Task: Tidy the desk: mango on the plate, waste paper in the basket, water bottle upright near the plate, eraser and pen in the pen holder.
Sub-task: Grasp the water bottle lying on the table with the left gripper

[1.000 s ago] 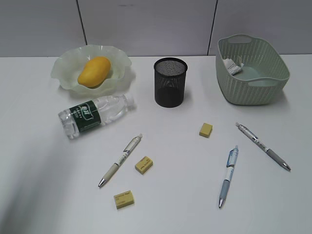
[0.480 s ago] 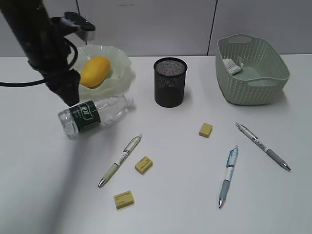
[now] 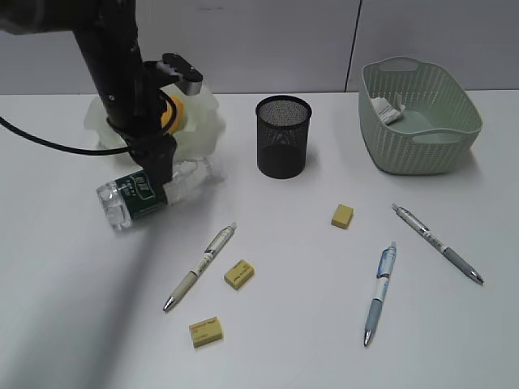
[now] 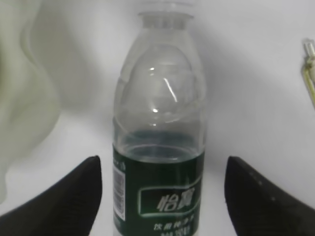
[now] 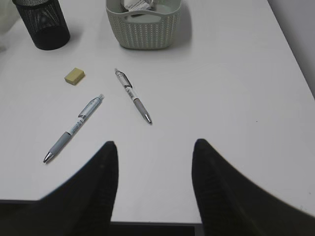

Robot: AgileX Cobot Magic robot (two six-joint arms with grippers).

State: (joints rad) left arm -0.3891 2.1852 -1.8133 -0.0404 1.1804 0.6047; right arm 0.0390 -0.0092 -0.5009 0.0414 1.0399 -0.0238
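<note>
The water bottle [image 3: 130, 198] with a green label lies on its side in front of the pale green plate [image 3: 209, 121]. My left gripper [image 3: 160, 177] hangs over its middle. In the left wrist view the bottle [image 4: 157, 123] lies between the open jaws of my left gripper [image 4: 163, 160], not touched. The mango [image 3: 169, 113] is on the plate, mostly hidden by the arm. Waste paper [image 3: 388, 109] lies in the basket [image 3: 422, 138]. Three pens [image 3: 200, 266] [image 3: 379, 292] [image 3: 438, 241] and three erasers [image 3: 342, 215] [image 3: 239, 274] [image 3: 206, 331] lie on the table. My right gripper [image 5: 155, 143] is open and empty.
The black mesh pen holder [image 3: 284, 136] stands between plate and basket. The right wrist view shows two pens [image 5: 74, 129] [image 5: 133, 96], an eraser [image 5: 74, 75], the holder [image 5: 42, 24] and the basket [image 5: 142, 29], with the table's near edge just under the fingers.
My left arm has come into view from the left and moved right and down, from beside the plate to over the lying bottle. Nothing on the table has moved.
</note>
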